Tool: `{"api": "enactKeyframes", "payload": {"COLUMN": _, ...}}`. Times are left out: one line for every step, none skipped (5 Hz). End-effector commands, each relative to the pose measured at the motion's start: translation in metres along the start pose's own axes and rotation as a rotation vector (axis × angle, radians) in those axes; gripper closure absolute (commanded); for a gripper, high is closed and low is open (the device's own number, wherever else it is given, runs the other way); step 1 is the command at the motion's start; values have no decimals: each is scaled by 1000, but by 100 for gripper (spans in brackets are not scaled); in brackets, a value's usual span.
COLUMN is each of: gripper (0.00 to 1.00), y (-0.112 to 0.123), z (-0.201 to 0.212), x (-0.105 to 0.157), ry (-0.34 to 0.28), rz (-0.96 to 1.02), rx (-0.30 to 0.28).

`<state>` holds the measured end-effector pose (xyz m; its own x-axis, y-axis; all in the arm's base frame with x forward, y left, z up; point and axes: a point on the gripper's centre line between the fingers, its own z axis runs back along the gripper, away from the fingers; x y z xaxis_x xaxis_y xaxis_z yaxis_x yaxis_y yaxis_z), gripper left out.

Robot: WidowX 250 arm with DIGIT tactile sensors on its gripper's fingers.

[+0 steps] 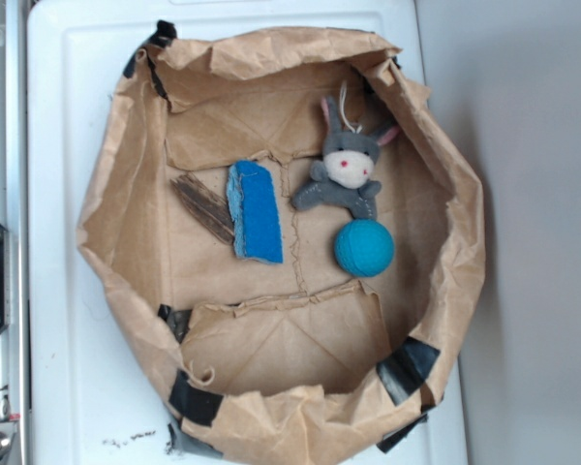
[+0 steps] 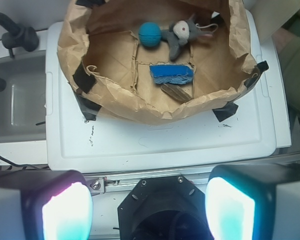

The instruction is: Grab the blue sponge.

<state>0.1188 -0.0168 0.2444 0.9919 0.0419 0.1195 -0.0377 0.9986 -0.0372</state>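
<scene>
So you are at the approach step — the flat bright-blue rectangular sponge [image 1: 257,210] lies inside the crumpled brown paper bag [image 1: 126,232], touching a brown striped wood-like piece [image 1: 204,204], apart from the teal ball [image 1: 364,248]. Your gripper [image 2: 149,207] hangs well short of it, fingers spread wide, holding nothing — next, reach in and descend.

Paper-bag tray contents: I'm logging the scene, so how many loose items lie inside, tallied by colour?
Blue: 2, the flat rectangular blue sponge and the round teal-blue ball
Grey: 1, the grey plush donkey
Brown: 1, the brown striped wood-like piece
Total: 4
</scene>
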Motion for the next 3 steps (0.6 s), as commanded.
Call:
{"api": "enactKeyframes", "payload": {"gripper": 0, "y": 0, "z": 0, "x": 0, "ry": 0, "rz": 0, "rx": 0}}
{"api": "enactKeyframes", "payload": {"gripper": 0, "y": 4, "z": -14, "x": 32, "ry": 26, "rz": 68, "rx": 23}}
{"api": "enactKeyframes", "payload": {"gripper": 0, "y": 4, "z": -14, "x": 32, "ry": 26, "rz": 68, "rx": 23}}
